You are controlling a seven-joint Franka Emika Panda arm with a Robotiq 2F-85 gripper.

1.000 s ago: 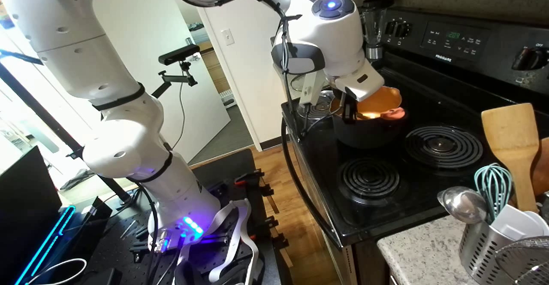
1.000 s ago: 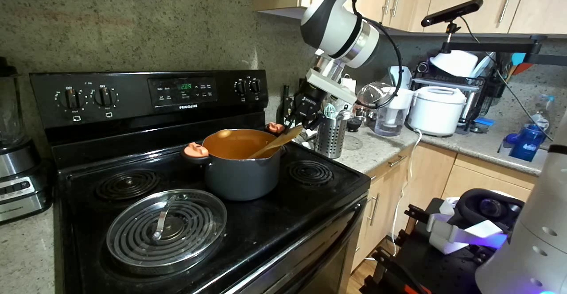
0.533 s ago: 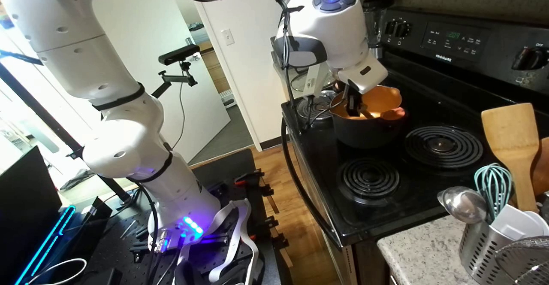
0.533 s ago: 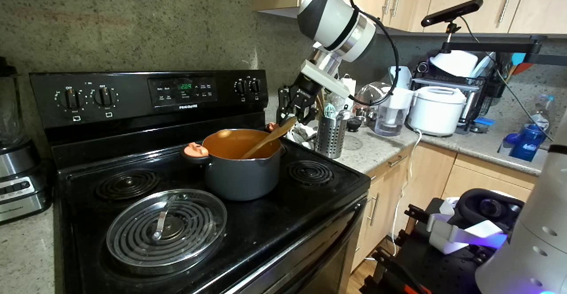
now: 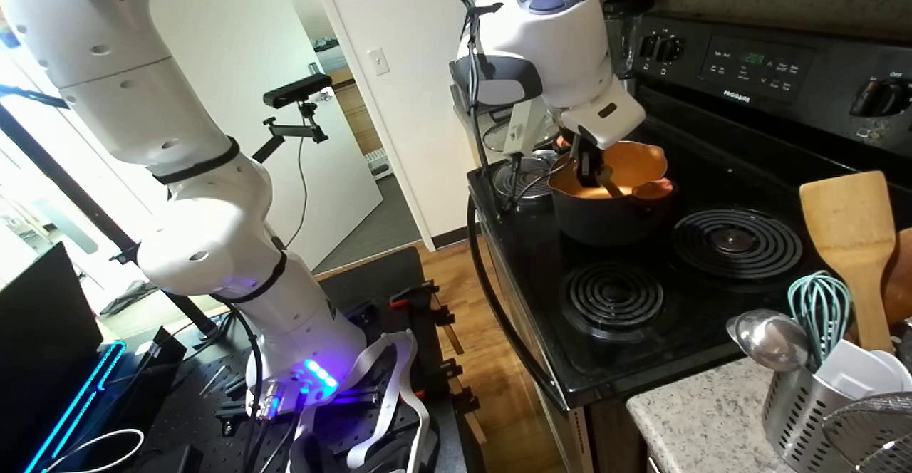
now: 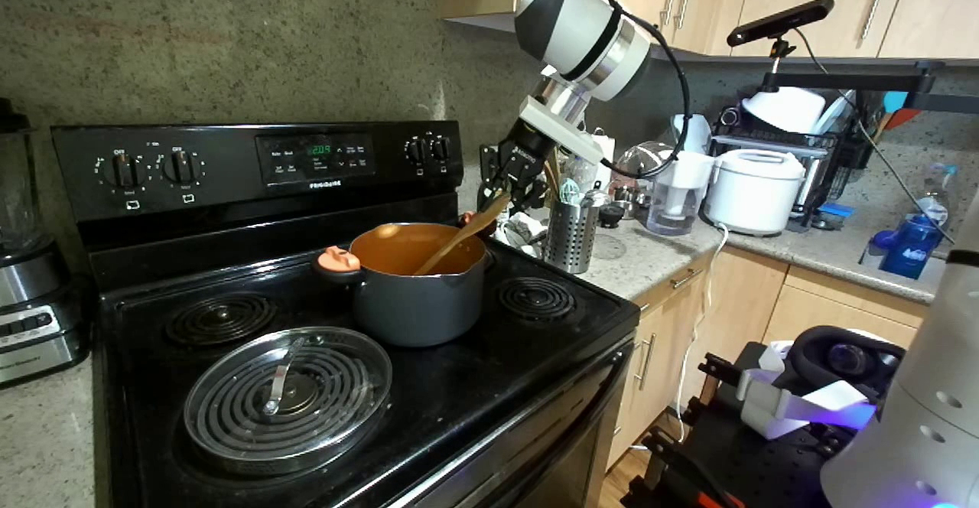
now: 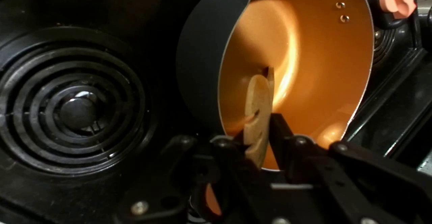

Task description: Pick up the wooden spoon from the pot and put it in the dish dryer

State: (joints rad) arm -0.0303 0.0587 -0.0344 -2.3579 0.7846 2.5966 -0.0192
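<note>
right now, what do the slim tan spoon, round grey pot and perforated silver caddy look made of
Slim tan spoon: probably matte wood; warm brown tone, though grain is not legible.
Round grey pot: likely coated metal; satin outside, glossy orange inside, with shiny rivets.
Perforated silver caddy: apparently stainless steel, brushed or polished, from its metallic sheen.
</note>
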